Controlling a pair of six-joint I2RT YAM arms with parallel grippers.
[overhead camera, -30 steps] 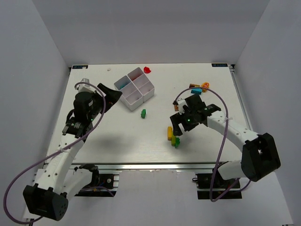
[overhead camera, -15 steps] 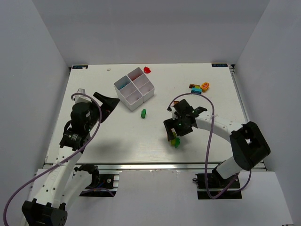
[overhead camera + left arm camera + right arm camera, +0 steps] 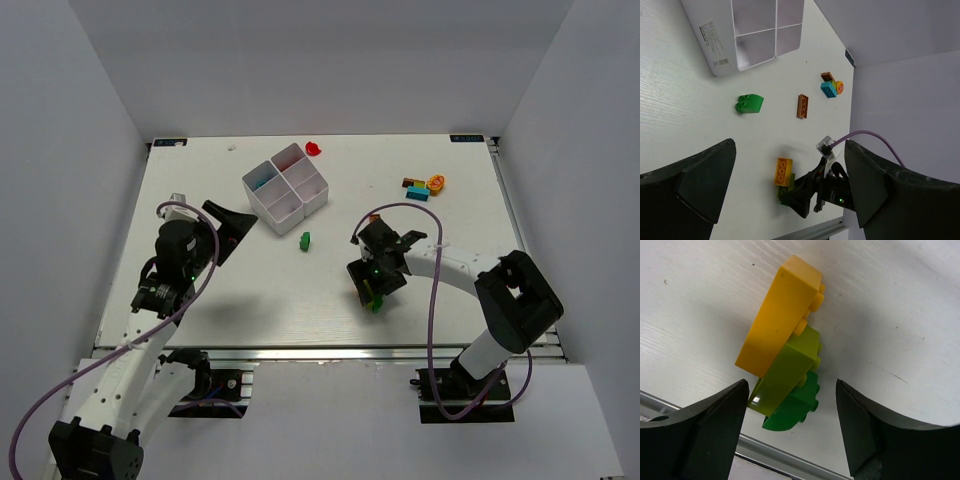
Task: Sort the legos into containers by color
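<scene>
Three bricks joined in one stack (image 3: 374, 302) lie toward 5 o'clock on the white surface (image 3: 200, 290) in the top view, with the right hand (image 3: 369, 286) low over them. The white six-part tray (image 3: 262, 205) sits toward 11 o'clock. A lone green brick (image 3: 304, 239) lies just off its 5 o'clock corner and a red brick (image 3: 314, 149) is at its 1 o'clock. A small cluster of bricks (image 3: 424, 186) rests toward 2 o'clock. The left hand (image 3: 233, 228) hangs near the tray's 8 o'clock side.

In the left wrist view, the left hand (image 3: 787, 170) is spread wide and grips nothing. The tray (image 3: 715, 57), the green brick (image 3: 749, 104), a brown brick (image 3: 802, 106) and the cluster (image 3: 830, 86) lie beyond it.

In the right wrist view, the stack is a yellow brick (image 3: 780, 315), a lime brick (image 3: 790, 367) and a dark green brick (image 3: 795, 412). Its long axis runs from 1 o'clock to 7 o'clock and its studs face about 4 o'clock. The right hand (image 3: 790, 405) straddles the green end, parted and not clamped, with bare surface showing at the 3 o'clock finger (image 3: 860, 425).
</scene>
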